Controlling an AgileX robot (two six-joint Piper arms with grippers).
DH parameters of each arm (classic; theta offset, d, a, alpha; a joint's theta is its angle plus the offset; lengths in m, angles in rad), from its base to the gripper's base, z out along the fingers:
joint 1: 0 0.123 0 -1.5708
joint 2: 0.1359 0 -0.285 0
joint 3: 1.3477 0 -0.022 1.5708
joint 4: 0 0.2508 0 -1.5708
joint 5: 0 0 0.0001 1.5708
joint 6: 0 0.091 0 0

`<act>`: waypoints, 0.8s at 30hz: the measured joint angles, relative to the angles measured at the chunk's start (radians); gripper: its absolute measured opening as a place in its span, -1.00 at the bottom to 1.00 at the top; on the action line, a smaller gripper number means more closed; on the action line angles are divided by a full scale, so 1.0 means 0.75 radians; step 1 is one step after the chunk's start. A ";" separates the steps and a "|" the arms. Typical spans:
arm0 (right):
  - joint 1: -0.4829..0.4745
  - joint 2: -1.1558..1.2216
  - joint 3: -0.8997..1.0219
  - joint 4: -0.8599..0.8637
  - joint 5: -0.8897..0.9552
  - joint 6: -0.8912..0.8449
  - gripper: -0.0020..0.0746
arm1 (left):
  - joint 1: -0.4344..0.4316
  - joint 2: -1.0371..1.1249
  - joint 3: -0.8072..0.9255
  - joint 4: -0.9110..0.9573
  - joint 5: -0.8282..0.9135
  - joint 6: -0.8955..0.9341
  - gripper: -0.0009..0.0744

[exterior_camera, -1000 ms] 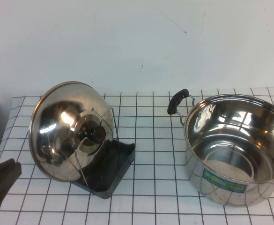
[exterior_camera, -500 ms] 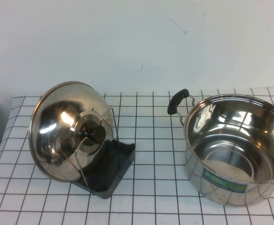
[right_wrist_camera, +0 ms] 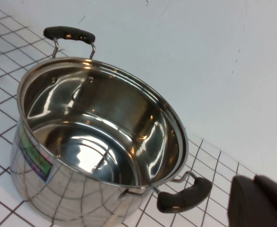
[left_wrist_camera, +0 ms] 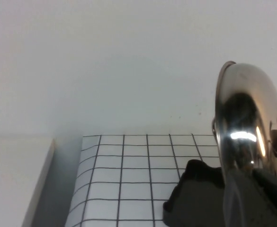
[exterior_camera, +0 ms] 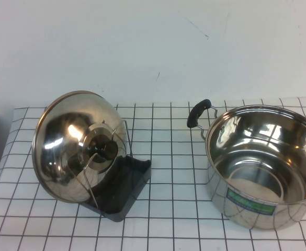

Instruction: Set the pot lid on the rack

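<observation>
The steel pot lid [exterior_camera: 77,146] stands tilted on edge in the wire rack [exterior_camera: 122,137] with its black base tray [exterior_camera: 125,183], left of the table's middle. Its black knob [exterior_camera: 104,150] faces the pot. The left wrist view shows the lid [left_wrist_camera: 245,118] edge-on above the black base [left_wrist_camera: 195,189]. Neither gripper shows in the high view. My left gripper is off the table's front left, apart from the lid. My right gripper [right_wrist_camera: 261,203] shows only as a dark part beside the pot's near handle [right_wrist_camera: 183,195].
A large steel pot [exterior_camera: 262,164] with black handles [exterior_camera: 197,113] stands open on the right, also seen in the right wrist view [right_wrist_camera: 95,142]. The table has a white cloth with a black grid [exterior_camera: 168,209]. A white wall stands behind.
My left gripper, visible one second ago at the high view's lower left corner, has drawn back out of view. The lid, rack and pot have not moved.
</observation>
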 joint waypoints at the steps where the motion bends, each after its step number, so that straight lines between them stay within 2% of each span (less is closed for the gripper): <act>1: 0.000 0.000 0.000 0.000 0.000 0.000 -0.95 | -0.013 -0.011 0.016 0.014 -0.013 -0.024 -0.98; 6: 0.000 0.000 0.000 0.000 0.000 0.000 -0.95 | -0.098 -0.072 0.035 0.033 0.004 -0.067 -0.98; 15: 0.000 -0.002 0.000 0.000 0.000 0.000 -0.95 | -0.108 -0.127 0.037 0.037 0.411 -0.073 -0.98; 24: 0.000 -0.002 0.000 0.000 0.000 0.000 -0.95 | -0.110 -0.127 0.034 0.037 0.441 -0.070 -0.98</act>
